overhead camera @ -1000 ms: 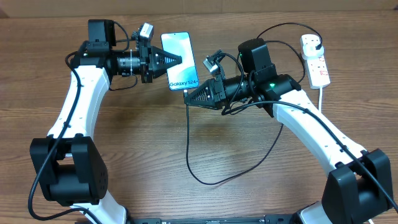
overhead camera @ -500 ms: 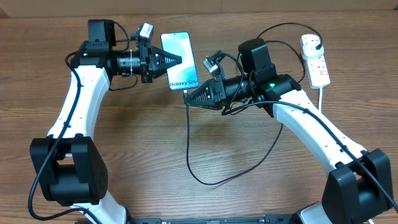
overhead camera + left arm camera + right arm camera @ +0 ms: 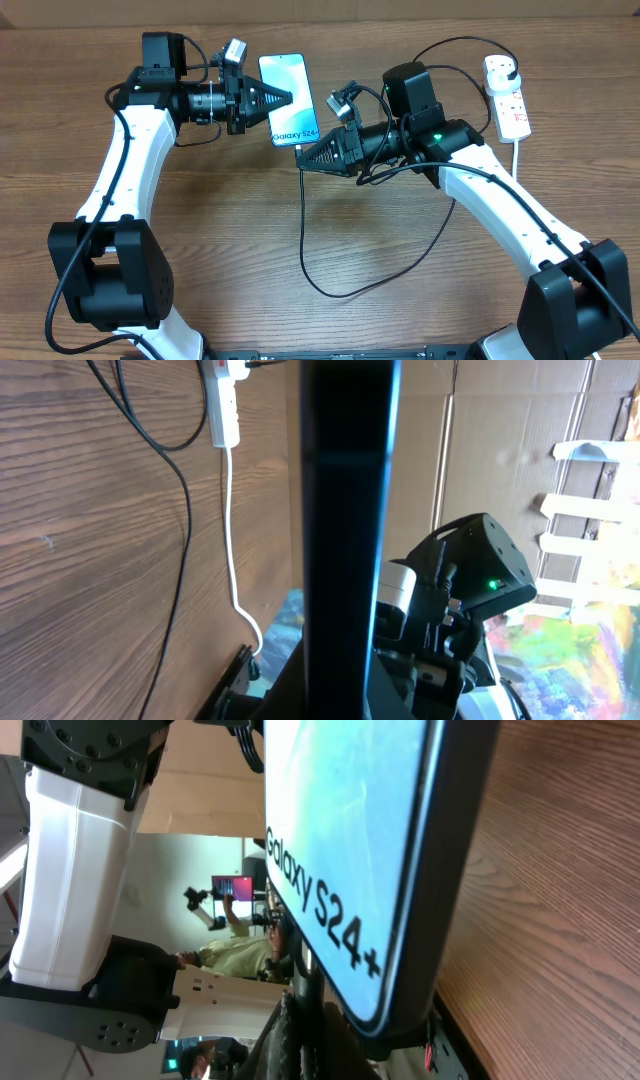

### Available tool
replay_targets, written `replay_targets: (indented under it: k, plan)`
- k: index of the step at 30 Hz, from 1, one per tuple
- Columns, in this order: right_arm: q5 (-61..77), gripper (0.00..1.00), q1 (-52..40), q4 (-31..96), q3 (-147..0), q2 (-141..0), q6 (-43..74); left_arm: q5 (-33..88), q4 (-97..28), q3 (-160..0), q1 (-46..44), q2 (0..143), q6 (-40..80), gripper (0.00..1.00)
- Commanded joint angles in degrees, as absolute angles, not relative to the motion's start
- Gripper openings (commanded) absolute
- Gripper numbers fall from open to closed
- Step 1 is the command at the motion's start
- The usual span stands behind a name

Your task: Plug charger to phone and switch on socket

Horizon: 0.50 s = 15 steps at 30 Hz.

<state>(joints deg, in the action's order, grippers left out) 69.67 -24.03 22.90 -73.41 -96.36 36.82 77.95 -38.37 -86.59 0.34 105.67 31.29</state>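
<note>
The phone point(image 3: 288, 95) with its blue-teal "Galaxy S24+" screen is held off the table at the back centre. My left gripper point(image 3: 283, 97) is shut on its left edge; in the left wrist view the phone point(image 3: 345, 510) shows edge-on as a dark bar between my jaws point(image 3: 345, 695). My right gripper point(image 3: 303, 152) is shut on the charger's connector tip at the phone's lower edge. The right wrist view shows the screen point(image 3: 345, 850) just above my gripper point(image 3: 325, 1040). The black charger cable point(image 3: 304, 240) loops over the table to a plug point(image 3: 510, 70) in the white socket strip point(image 3: 506, 97).
The strip's thick white lead point(image 3: 517, 160) runs down the right side behind my right arm point(image 3: 500, 200). In the left wrist view the strip point(image 3: 226, 400) and its lead point(image 3: 233, 550) lie beyond the phone. The cable loop point(image 3: 350, 290) lies on the wood at centre front.
</note>
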Motion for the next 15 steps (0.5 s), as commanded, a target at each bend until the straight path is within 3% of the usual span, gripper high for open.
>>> replay_targets:
  k: [1, 15]
  plan:
    - [70.26, 0.04, -24.05, 22.59, -75.09, -95.26, 36.21, 81.23, -38.48, -86.61, -0.03, 105.69, 28.47, 0.04]
    - [69.47, 0.04, -24.05, 22.65, -75.09, -95.26, 36.18, 82.13, -38.68, -86.61, -0.03, 105.69, 28.93, 0.04]
